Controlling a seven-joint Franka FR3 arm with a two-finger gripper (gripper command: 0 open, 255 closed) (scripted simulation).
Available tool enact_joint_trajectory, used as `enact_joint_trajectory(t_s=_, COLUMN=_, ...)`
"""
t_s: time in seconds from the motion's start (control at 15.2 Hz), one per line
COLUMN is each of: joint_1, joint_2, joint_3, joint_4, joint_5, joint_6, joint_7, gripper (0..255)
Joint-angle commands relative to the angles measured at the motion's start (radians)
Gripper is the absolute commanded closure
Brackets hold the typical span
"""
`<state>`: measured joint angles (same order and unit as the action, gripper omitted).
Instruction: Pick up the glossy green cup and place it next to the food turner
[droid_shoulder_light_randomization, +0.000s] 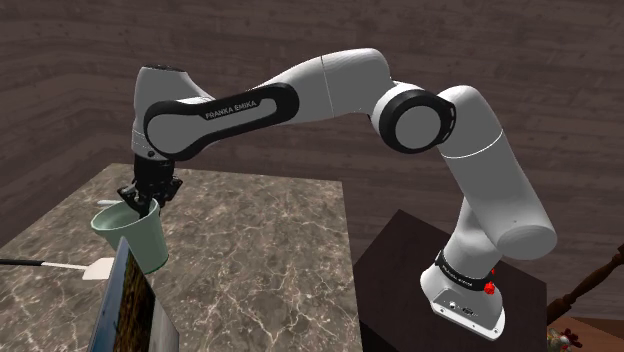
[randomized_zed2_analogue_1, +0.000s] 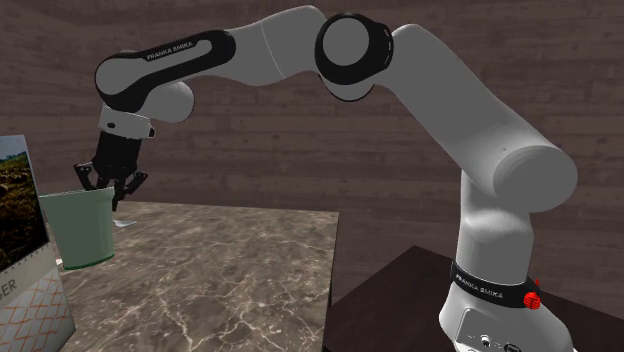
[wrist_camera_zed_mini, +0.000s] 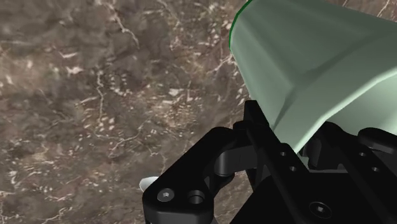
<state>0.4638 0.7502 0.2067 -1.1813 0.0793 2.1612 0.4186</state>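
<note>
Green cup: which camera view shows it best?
The shoulder view: the green cup shows rim, opening and side, at the gripper. The second exterior view puts it near its left edge; the wrist view catches part of its wall.

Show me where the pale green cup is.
Shoulder view's left: the pale green cup, clasped by the black pincer, tilts beside the white food turner.

The pale green cup (droid_shoulder_light_randomization: 137, 236) is standing mouth-up and leaning a little near the bench's (droid_shoulder_light_randomization: 260, 250) left edge in the shoulder view, with the claw (droid_shoulder_light_randomization: 146, 196) pinching its rim. The food turner (droid_shoulder_light_randomization: 99, 268) is lying flat just beside it, its white blade pointing toward the cup.
</note>
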Motion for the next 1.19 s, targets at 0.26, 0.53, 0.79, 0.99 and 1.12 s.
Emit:
enact_joint_trajectory(t_s=0.26, joint_1=0.0, joint_2=-0.001, joint_3=0.0, joint_4=0.0, joint_5=0.0, joint_6=0.0, joint_7=0.0, gripper=0)
enact_joint_trajectory(t_s=0.53, joint_1=-0.011, joint_2=-0.044, joint_3=0.003, joint_4=-0.008, joint_5=0.005, joint_6=-0.035, joint_7=-0.002, gripper=0)
enact_joint_trajectory(t_s=0.79, joint_1=-0.021, joint_2=-0.078, joint_3=0.005, joint_4=-0.008, joint_5=0.009, joint_6=-0.07, joint_7=-0.004, gripper=0)
enact_joint_trajectory(t_s=0.99, joint_1=-0.021, joint_2=-0.078, joint_3=0.004, joint_4=-0.008, joint_5=0.009, joint_6=-0.07, joint_7=-0.004, gripper=0)
enact_joint_trajectory(t_s=1.12, joint_1=-0.021, joint_2=-0.078, joint_3=0.004, joint_4=-0.008, joint_5=0.009, joint_6=-0.07, joint_7=-0.004, gripper=0)
